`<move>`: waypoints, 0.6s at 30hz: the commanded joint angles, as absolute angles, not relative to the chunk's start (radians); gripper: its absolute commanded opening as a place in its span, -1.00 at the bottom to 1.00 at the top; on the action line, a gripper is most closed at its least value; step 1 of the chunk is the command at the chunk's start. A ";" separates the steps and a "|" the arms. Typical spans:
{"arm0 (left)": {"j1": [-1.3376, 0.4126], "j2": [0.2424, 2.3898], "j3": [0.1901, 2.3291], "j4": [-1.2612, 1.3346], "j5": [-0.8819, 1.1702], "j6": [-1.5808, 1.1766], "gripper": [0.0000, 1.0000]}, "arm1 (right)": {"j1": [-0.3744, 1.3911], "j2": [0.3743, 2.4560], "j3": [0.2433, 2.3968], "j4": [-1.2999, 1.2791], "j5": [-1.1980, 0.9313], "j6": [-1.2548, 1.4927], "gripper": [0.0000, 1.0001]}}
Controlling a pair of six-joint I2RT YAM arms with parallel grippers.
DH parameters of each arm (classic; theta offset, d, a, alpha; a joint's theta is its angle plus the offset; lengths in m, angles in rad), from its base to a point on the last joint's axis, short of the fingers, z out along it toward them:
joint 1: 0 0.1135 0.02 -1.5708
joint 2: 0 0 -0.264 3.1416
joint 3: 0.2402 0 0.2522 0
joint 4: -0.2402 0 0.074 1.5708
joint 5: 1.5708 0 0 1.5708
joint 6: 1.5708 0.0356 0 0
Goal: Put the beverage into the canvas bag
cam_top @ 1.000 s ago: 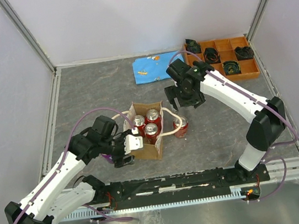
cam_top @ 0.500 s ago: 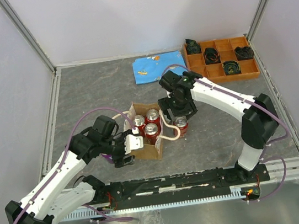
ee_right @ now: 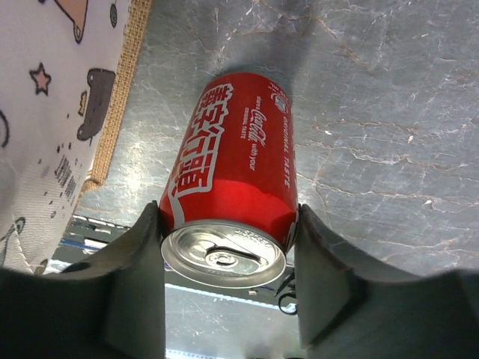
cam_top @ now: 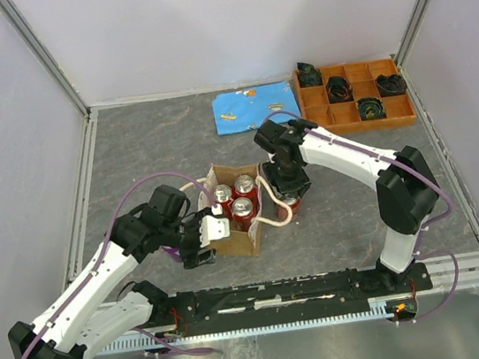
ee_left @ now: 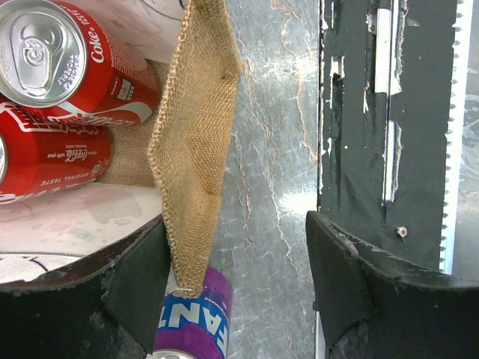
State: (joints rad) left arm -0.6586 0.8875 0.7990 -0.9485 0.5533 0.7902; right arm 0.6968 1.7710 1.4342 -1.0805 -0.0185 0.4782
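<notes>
The canvas bag (cam_top: 236,241) stands open at mid-table with three red cans (cam_top: 242,186) inside. Its tan woven side (ee_left: 196,142) and cream printed face (ee_right: 52,112) show at the left of the wrist views. The beverage, a red Coke can (ee_right: 232,179), stands upright on the table just right of the bag. My right gripper (ee_right: 228,243) is shut on it near its top rim, and the gripper (cam_top: 286,191) hides most of it from above. My left gripper (ee_left: 236,239) is open, with the bag's woven side wall between its fingers, close to the left one.
A purple Fanta can (ee_left: 191,329) stands below the left gripper beside the bag. The bag's cream handle (cam_top: 272,218) loops toward the red can. A blue cloth (cam_top: 252,106) and an orange tray (cam_top: 358,118) of black parts lie at the back. A black rail (cam_top: 326,288) runs along the front edge.
My right arm came forward and down to the red can. Its jaws, open before, have closed on the can. The left arm has not moved.
</notes>
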 commanded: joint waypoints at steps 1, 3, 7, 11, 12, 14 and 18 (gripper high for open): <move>-0.663 0.893 0.809 -0.997 0.565 0.795 0.52 | 0.702 1.773 1.475 -1.103 0.041 0.482 -0.65; -0.662 0.891 0.812 -0.997 0.562 0.795 0.51 | 0.695 1.769 1.537 -1.142 0.090 0.468 -1.00; -0.663 0.882 0.822 -0.997 0.552 0.795 0.52 | 0.638 1.767 1.682 -1.224 0.158 0.424 -1.00; -0.663 0.868 0.837 -0.997 0.540 0.790 0.52 | 0.570 1.789 1.878 -1.311 0.207 0.353 -1.00; -0.663 0.864 0.840 -0.998 0.536 0.789 0.52 | 0.554 1.802 1.944 -1.338 0.217 0.335 -1.00; -0.662 0.851 0.843 -0.999 0.527 0.782 0.52 | 0.529 1.838 2.094 -1.374 0.225 0.296 -1.00; -0.662 0.817 0.855 -0.970 0.474 0.699 0.53 | 0.519 1.986 2.505 -1.482 0.191 0.244 -1.00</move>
State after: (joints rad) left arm -0.6586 0.8570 0.8051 -0.9604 0.5262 0.7887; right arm 0.5148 1.9003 2.1891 -1.3849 0.1841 0.3218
